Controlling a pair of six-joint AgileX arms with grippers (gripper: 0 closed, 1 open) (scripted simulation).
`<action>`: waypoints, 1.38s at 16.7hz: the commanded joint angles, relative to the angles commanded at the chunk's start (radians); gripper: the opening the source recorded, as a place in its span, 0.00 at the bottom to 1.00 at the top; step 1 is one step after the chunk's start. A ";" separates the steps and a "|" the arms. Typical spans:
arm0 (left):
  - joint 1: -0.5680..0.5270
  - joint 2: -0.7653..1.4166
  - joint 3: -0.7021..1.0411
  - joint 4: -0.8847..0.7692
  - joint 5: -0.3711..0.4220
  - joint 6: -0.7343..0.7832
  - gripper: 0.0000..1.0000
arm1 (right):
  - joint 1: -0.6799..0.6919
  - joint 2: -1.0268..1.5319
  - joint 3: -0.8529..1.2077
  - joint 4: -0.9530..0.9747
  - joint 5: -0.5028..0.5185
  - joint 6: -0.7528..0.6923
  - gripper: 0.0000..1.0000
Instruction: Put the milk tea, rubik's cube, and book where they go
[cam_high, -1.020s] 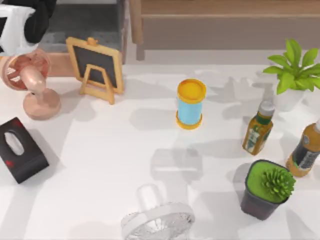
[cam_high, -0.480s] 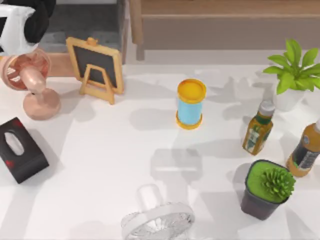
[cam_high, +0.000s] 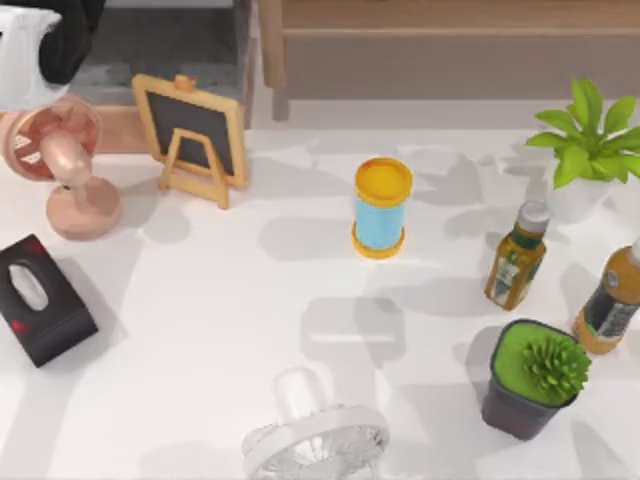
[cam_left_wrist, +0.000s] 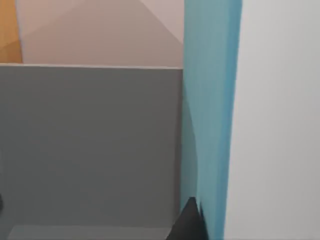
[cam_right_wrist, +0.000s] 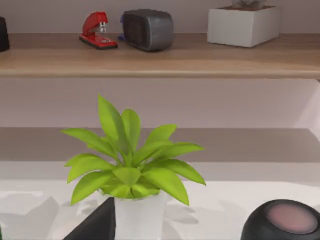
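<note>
Milk tea (cam_high: 381, 208), blue cup with yellow lid, stands upright near table (cam_high: 200, 300) centre, well apart from everything else. Left arm (cam_high: 35, 45) sits at the far left corner, above the pink fan (cam_high: 55, 160). Right wrist view faces the leafy plant (cam_right_wrist: 131, 160) in its white pot. Jaw state on both arms: cannot tell.

A smooth, matt white bench (cam_high: 200, 300) is seen. The chalkboard (cam_high: 190, 135) is framed in wood. The shelf (cam_right_wrist: 160, 60) is wooden.
</note>
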 joint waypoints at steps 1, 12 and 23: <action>0.000 0.000 0.000 0.000 0.000 0.000 0.00 | 0.000 0.000 0.000 0.000 0.000 0.000 1.00; 0.068 -0.244 -0.079 -0.066 0.203 0.366 0.00 | 0.000 0.000 0.000 0.000 0.000 0.000 1.00; 0.414 -0.600 -0.416 -0.145 0.644 1.466 0.00 | 0.000 0.000 0.000 0.000 0.000 0.000 1.00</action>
